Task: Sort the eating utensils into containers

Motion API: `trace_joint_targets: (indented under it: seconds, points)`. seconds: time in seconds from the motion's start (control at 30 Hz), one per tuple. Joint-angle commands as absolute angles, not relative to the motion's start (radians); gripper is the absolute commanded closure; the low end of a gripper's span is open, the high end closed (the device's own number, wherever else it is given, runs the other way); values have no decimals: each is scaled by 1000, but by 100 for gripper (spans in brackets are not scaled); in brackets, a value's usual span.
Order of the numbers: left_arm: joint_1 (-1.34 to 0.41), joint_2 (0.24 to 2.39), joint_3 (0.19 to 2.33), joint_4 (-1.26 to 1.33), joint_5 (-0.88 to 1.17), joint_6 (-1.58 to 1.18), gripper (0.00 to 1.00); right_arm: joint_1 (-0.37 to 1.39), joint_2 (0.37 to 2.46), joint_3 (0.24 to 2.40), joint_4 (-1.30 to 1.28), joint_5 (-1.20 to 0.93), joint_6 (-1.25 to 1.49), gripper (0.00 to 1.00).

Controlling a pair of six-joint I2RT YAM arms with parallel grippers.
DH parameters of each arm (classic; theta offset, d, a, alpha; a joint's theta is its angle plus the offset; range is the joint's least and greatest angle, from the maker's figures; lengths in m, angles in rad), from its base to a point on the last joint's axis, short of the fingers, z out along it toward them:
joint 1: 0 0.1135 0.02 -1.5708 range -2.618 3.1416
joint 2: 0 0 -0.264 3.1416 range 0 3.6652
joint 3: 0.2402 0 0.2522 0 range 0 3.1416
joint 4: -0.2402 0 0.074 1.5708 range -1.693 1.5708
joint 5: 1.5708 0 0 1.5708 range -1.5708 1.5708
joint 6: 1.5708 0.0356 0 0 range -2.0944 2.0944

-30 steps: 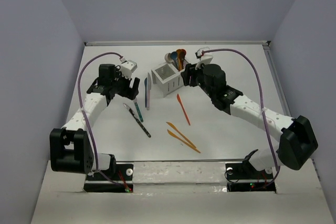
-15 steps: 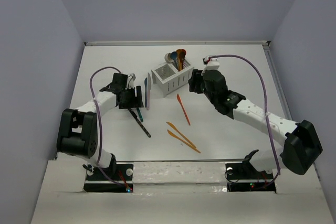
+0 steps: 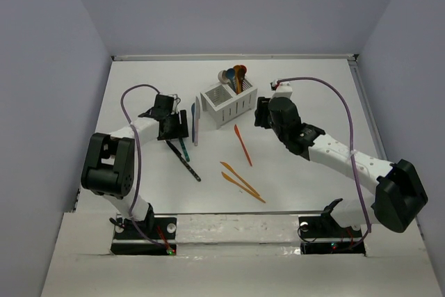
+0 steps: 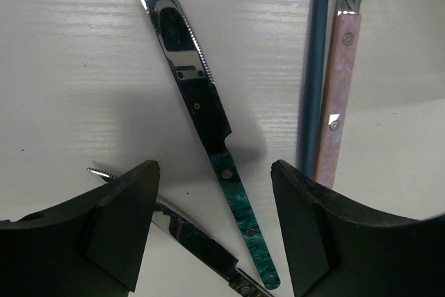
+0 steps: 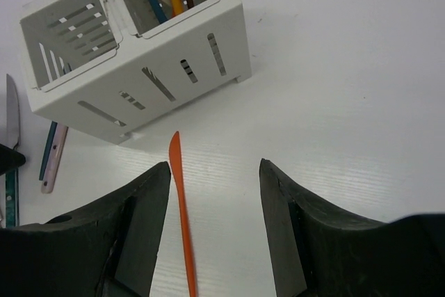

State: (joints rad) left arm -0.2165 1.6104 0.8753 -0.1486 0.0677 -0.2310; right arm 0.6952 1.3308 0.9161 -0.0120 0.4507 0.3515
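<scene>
The white two-compartment caddy (image 3: 229, 106) stands at the table's middle back, with several spoons (image 3: 235, 76) upright in its far compartment and the near compartment looking empty. My left gripper (image 3: 183, 125) is open and low over a teal-handled knife (image 4: 243, 217), which lies between its fingers (image 4: 118, 206). A second knife (image 4: 198, 234) lies beside it. A blue utensil (image 4: 316, 67) and a purple-handled one (image 4: 341, 81) lie just to the right. My right gripper (image 3: 259, 112) is open and empty, right of the caddy (image 5: 139, 60). An orange knife (image 5: 183, 213) lies by its left finger (image 5: 142, 199).
Two more orange utensils (image 3: 242, 181) lie side by side in front of the middle. A black-handled knife (image 3: 186, 163) lies near the teal one (image 3: 183, 147). White walls (image 3: 229, 55) bound the table at the back and on both sides.
My left gripper has dropped low over the knives by the blue utensil. My right gripper has drawn back a little from the caddy, toward the right and nearer.
</scene>
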Motion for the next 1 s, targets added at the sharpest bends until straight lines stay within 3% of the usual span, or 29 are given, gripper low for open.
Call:
trace_joint_targets:
  seconds: [0.0, 0.3, 0.73, 0.97]
  points:
    - [-222, 1635, 894, -144, 58, -236, 23, 703, 1322, 908, 3, 494, 336, 40]
    - [-270, 1517, 911, -123, 18, -219, 28, 703, 1325, 902, -44, 518, 322, 40]
    - [-299, 1621, 905, -204, -40, -232, 29, 703, 1259, 873, -72, 552, 324, 40]
    - [-328, 1680, 923, -210, -15, -252, 40, 703, 1247, 853, -75, 575, 325, 40]
